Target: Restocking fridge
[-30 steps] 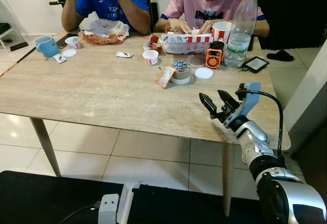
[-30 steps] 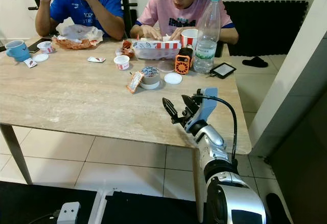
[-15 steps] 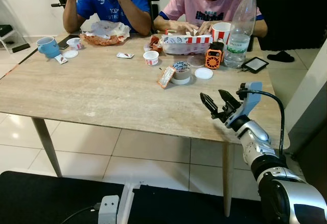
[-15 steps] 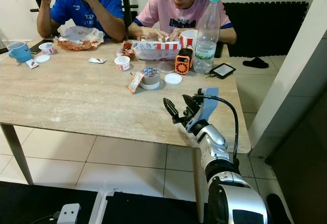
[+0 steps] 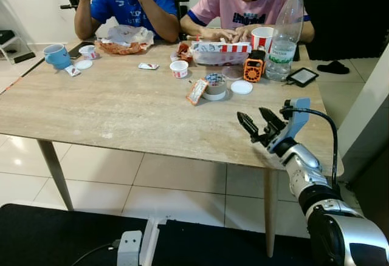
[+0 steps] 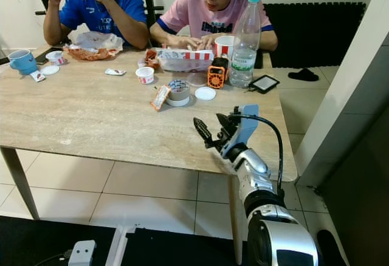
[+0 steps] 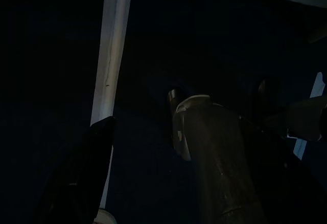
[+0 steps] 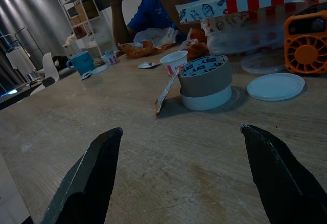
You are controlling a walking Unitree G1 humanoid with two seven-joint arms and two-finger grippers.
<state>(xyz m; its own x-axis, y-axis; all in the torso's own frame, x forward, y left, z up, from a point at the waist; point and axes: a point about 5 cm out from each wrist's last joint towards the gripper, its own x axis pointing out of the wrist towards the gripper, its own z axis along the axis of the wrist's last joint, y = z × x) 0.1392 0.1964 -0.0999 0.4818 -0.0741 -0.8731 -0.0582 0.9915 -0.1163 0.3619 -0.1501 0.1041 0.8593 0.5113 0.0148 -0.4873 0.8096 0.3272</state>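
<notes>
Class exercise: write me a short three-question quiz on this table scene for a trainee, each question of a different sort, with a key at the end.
1. True or false: the right gripper is open above the table.
2. Which stands right beside the water bottle? A) blue mug B) orange fan C) white lid
3. Fill in: the sauce packet leans against the ____.

Key: 1 true; 2 B; 3 roll of tape.

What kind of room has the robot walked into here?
Most likely a home dining area: a long wooden table on a tiled floor, two people seated eating from takeaway food boxes, and a water bottle nearby. The right pincer hovers open above the table's near edge.
</notes>
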